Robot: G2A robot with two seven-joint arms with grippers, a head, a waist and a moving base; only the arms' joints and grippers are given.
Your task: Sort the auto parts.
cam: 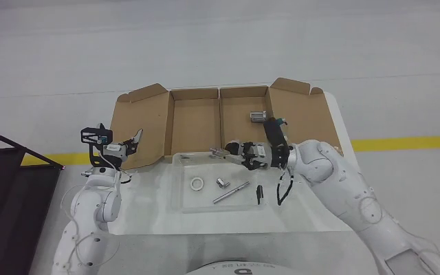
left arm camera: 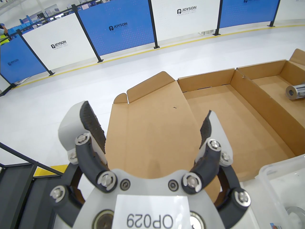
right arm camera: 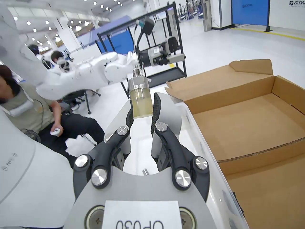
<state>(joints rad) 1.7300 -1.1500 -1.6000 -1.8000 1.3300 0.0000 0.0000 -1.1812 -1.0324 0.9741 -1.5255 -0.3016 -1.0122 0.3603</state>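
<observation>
Clearly, right wrist view resolves the threaded fitting (right arm camera: 139, 89) clamped in right gripper (right arm camera: 142, 107); left gripper (left arm camera: 149, 122) gapes wide over box flap (left arm camera: 147, 91).

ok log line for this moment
right gripper: shut on threaded fitting, over clear tray | left gripper: open, empty, over cardboard box flap | metal cylinder in box

In the foreground the left gripper (left arm camera: 146, 117) is hanging with its fingers spread wide over the cardboard box's (left arm camera: 214, 106) open flap, gripping nothing. At the frame's edge a metal cylinder (left arm camera: 295, 92) is lying in the farther compartment, and a clear tray (left arm camera: 271, 179) is sitting just beside the box.
</observation>
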